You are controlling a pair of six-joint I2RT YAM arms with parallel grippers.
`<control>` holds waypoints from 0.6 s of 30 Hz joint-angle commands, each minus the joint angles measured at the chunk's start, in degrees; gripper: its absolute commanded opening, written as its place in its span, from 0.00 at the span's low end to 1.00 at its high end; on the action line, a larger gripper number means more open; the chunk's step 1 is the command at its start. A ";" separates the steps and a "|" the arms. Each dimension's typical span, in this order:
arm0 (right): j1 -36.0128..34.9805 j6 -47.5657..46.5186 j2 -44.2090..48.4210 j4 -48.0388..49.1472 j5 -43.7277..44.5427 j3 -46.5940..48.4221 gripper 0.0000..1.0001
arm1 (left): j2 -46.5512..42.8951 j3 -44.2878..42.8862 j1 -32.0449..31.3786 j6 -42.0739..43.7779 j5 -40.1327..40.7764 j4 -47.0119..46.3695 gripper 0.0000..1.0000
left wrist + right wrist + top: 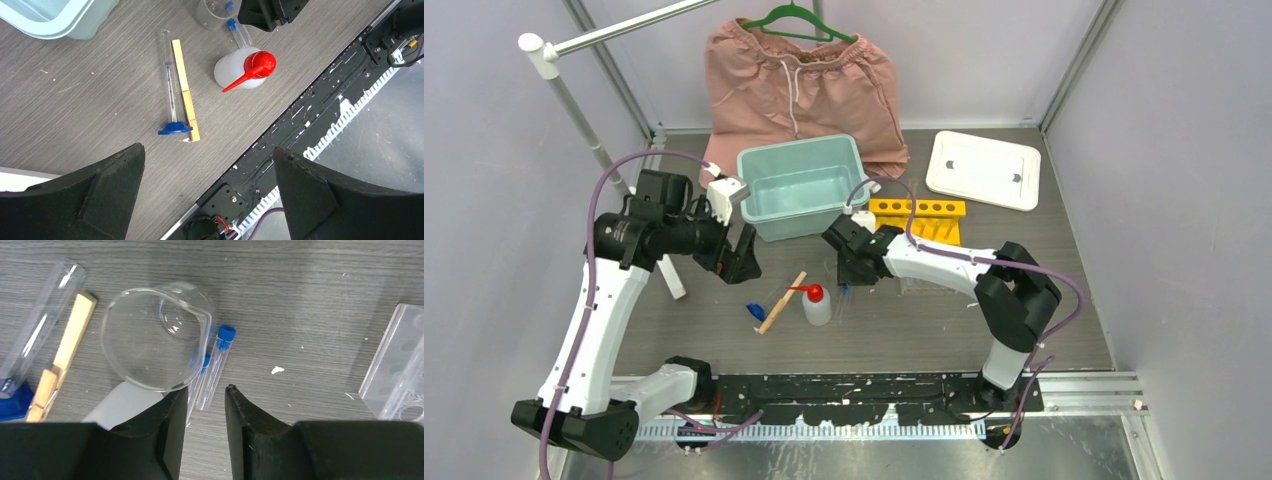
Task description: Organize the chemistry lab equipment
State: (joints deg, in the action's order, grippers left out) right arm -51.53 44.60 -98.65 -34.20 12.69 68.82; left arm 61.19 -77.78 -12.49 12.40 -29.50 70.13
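Tube pickup, we judge: our right gripper [206, 389], narrowly parted and empty, hangs over a blue-capped tube [216, 365] beside the beaker [150, 340] (left gripper [206, 150] spread wide), needing a straight descent.

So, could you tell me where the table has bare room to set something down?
The widest bare patch of table lies right of the right arm, in front of the lid. A second lies front-left, between the left arm and the blue piece. The middle is crowded: stick, bottle, beaker and capped tubes lie close together.
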 commanded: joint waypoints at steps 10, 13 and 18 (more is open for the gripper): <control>0.02 7.25 -0.02 8.97 5.76 -7.25 0.36 | -0.43 -3.60 0.01 0.77 0.58 0.11 1.00; -0.04 8.71 0.65 11.10 6.67 -9.15 0.36 | -0.11 -4.07 -0.06 0.74 0.49 0.27 1.00; -0.20 10.96 2.23 14.75 6.09 -12.16 0.35 | -0.10 -4.35 -0.06 0.79 0.47 0.66 1.00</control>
State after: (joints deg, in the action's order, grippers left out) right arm -51.53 52.21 -99.46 -24.67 16.93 58.65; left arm 61.28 -79.72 -12.49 12.47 -28.99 70.61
